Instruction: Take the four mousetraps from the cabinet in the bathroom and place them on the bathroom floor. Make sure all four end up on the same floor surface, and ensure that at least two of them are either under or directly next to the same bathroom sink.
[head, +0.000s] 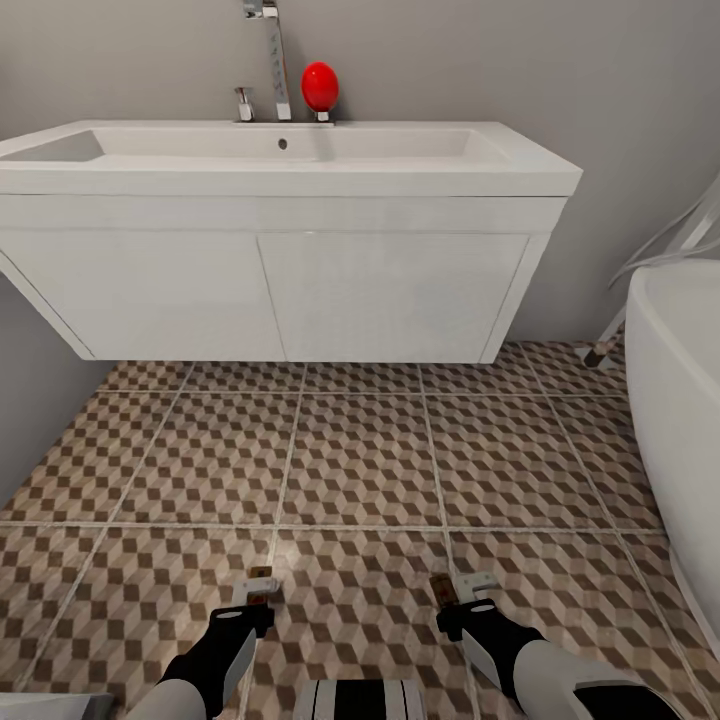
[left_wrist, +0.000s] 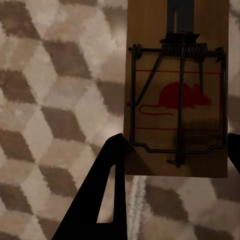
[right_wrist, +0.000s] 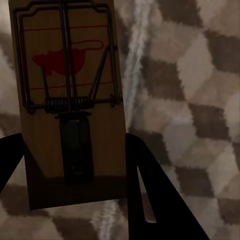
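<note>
Grippers first: left gripper (head: 258, 597) is clamped on a mousetrap, seen in the left wrist view as a wooden board (left_wrist: 177, 90) with dark wire spring and a red mouse print, pinched between the two dark fingers (left_wrist: 102, 185) at its near end. Right gripper (head: 462, 600) likewise holds a second mousetrap (right_wrist: 70, 100), fingers (right_wrist: 150, 190) tight against the board's edges, trigger plate toward the palm. In the head view both traps show as small pale-and-brown pieces at the gripper tips, left trap (head: 260, 583) and right trap (head: 458, 588), hanging low over the bathroom floor (head: 360, 460); contact with the tiles cannot be judged. Robot faces the bathroom sink (head: 280, 180), a wide white wall-hung basin with metallic tap (head: 275, 60) and a red egg-shaped object (head: 320, 87) on its back ledge; open tile runs beneath the unit. White tub (head: 680, 400) stands to the right. Judged step: delivery of two traps to the sink. Both are some way in front of the basin, not beneath it. Next move calls for reaching or rolling forward, lowering each board flat onto the tiles under or just beside the basin front, then opening the fingers. Risk: releasing from height could flip a board.
</note>
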